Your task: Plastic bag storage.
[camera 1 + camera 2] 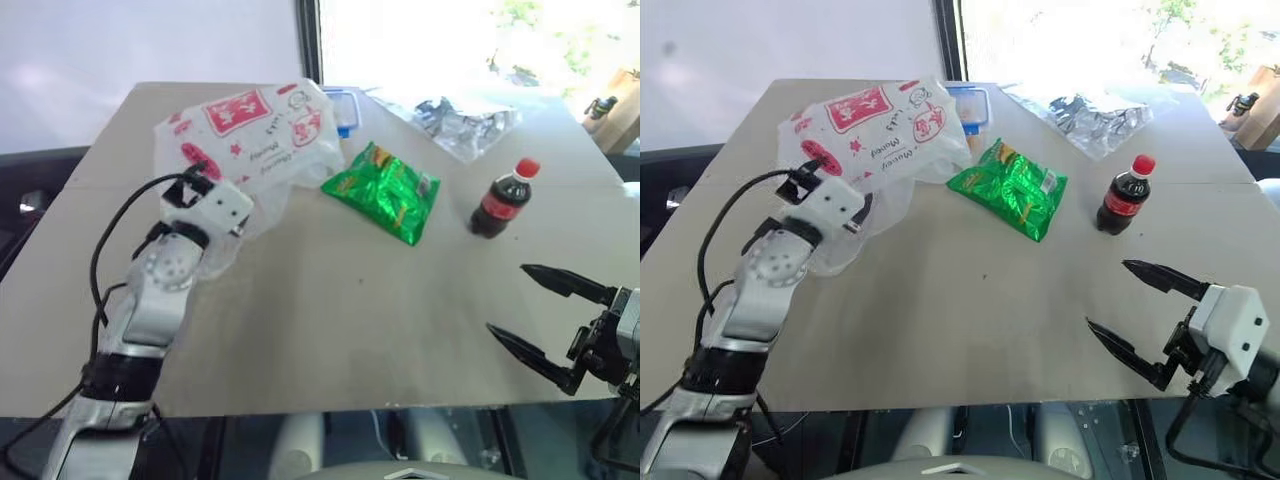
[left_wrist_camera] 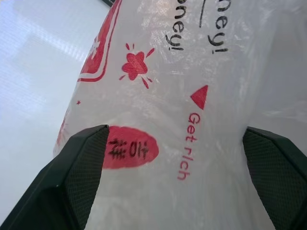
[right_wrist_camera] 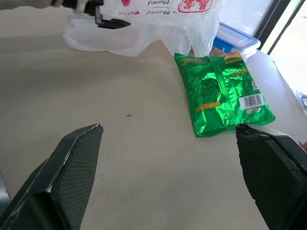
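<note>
I'm seeing the left gripper with fingers spread wide, pushing right up against the plastic bag, bag film sitting between the two fingers but nothing clamped. The right gripper is hanging wide apart too, gripping nothing, over bare table. The bag is lying at the table's far left, beside the green snack packet.

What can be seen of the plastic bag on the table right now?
The plastic bag is thin, translucent white film printed with red pictures and lettering, including a star, a triangle and "Get rich". It lies crumpled and puffed at the far left of the table, its edge next to the green snack packet and in front of a blue-lidded box. The left gripper, fingers open, is up against its near side, not closed on it.
</note>
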{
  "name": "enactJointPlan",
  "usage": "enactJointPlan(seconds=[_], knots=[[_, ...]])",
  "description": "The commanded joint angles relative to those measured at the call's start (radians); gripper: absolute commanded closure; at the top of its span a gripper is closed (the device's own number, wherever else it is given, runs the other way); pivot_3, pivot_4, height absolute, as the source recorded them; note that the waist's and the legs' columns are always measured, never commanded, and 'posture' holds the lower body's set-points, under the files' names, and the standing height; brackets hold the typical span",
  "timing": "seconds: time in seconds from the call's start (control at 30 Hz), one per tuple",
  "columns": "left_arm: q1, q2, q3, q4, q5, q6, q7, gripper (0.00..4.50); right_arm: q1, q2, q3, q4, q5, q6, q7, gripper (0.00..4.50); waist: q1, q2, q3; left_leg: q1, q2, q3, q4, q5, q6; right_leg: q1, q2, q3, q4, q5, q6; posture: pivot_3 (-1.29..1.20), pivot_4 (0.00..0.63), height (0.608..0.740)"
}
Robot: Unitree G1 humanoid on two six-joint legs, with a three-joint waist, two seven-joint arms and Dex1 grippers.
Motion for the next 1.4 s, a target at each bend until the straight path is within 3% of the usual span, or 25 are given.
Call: enactJointPlan(seconds=[0.03,0.13,0.3,0.33,0.47,0.57,0.63,0.83,1.03,1.2,1.4], knots=[[-0.075,-0.012,-0.041,0.114,0.087,-0.042,0.069,0.69,0.003,0.016,0.019,-0.046,-0.012,-0.031,-0.031,0.0,-0.002,0.0,0.0,0.0,0.0,0.0,0.0,0.0,0.0,0.0,0.0,0.0,0.0,0.0,0.0,0.0,0.15,0.74],[-0.08,-0.029,-0.058,0.123,0.104,-0.05,0.069,1.87,0.01,0.027,0.05,-0.074,-0.025,-0.03,-0.059,0.0,-0.003,0.0,0.0,0.0,0.0,0.0,0.0,0.0,0.0,-0.001,0.0,0.0,0.001,0.0,0.001,0.0,0.15,0.74],[-0.091,-0.059,-0.002,0.052,0.076,-0.02,0.073,4.3,-0.058,0.013,0.177,-0.077,-0.13,0.003,-0.144,0.0,-0.002,-0.001,0.0,-0.001,0.0,-0.001,0.0,0.0,0.0,-0.001,0.0,-0.001,0.001,0.0,0.001,0.0,0.15,0.74],[-0.102,-0.065,0.021,0.036,0.057,0.003,0.064,4.41,-0.099,0.008,0.229,-0.07,-0.179,0.018,-0.178,0.0,-0.003,-0.001,0.0,-0.001,0.0,-0.001,0.0,0.0,0.0,-0.001,0.0,-0.001,0.001,0.0,0.001,0.0,0.15,0.74],[-0.153,-0.081,0.15,-0.057,-0.107,0.152,-0.035,4.41,-0.362,-0.013,0.524,0.082,-0.488,0.113,-0.328,0.0,-0.017,-0.001,0.0,0.001,0.0,-0.001,0.001,0.0,0.0,0.0,0.0,0.0,0.002,0.001,0.002,0.0,0.15,0.74],[-0.205,-0.065,0.199,-0.137,-0.188,0.296,-0.117,4.41,-0.577,0.043,0.726,0.295,-0.681,0.127,-0.409,0.0,-0.026,-0.004,0.0,0.0,-0.001,-0.002,0.003,0.001,-0.001,0.0,0.0,-0.002,0.003,0.001,0.002,0.0,0.15,0.74],[-0.23,-0.052,0.204,-0.171,-0.204,0.357,-0.141,4.41,-0.68,0.113,0.785,0.403,-0.732,0.154,-0.458,0.0,-0.026,-0.004,0.001,-0.001,-0.001,-0.002,0.003,0.001,-0.001,-0.001,0.0,-0.002,0.003,0.002,0.003,0.0,0.15,0.74],[-0.293,-0.039,0.204,-0.242,-0.225,0.493,-0.15,4.41,-0.874,0.384,0.75,0.661,-0.69,0.314,-0.577,0.0,-0.023,-0.004,0.002,-0.003,-0.002,-0.005,0.001,0.001,-0.001,-0.002,0.0,-0.004,0.003,0.002,0.003,0.0,0.15,0.74],[-0.292,-0.044,0.196,-0.297,-0.228,0.553,-0.143,4.41,-0.967,0.578,0.561,0.739,-0.546,0.513,-0.659,0.0,-0.023,-0.003,0.002,-0.004,-0.002,-0.009,0.0,0.001,-0.001,-0.002,-0.001,-0.005,0.002,0.002,0.003,0.0,0.15,0.74],[-0.292,-0.058,0.187,-0.322,-0.24,0.584,-0.139,4.41,-1.017,0.647,0.451,0.763,-0.467,0.602,-0.709,0.0,-0.026,-0.003,0.002,-0.003,-0.002,-0.01,0.0,0.001,-0.001,-0.002,-0.001,-0.005,0.005,0.002,0.003,0.0,0.15,0.74],[-0.292,-0.07,0.174,-0.328,-0.243,0.592,-0.132,4.41,-1.046,0.609,0.544,0.87,-0.519,0.544,-0.697,0.0,-0.029,-0.003,0.002,-0.002,-0.003,-0.009,0.0,0.001,-0.001,-0.003,-0.001,-0.005,0.008,0.002,0.003,0.0,0.15,0.74]])
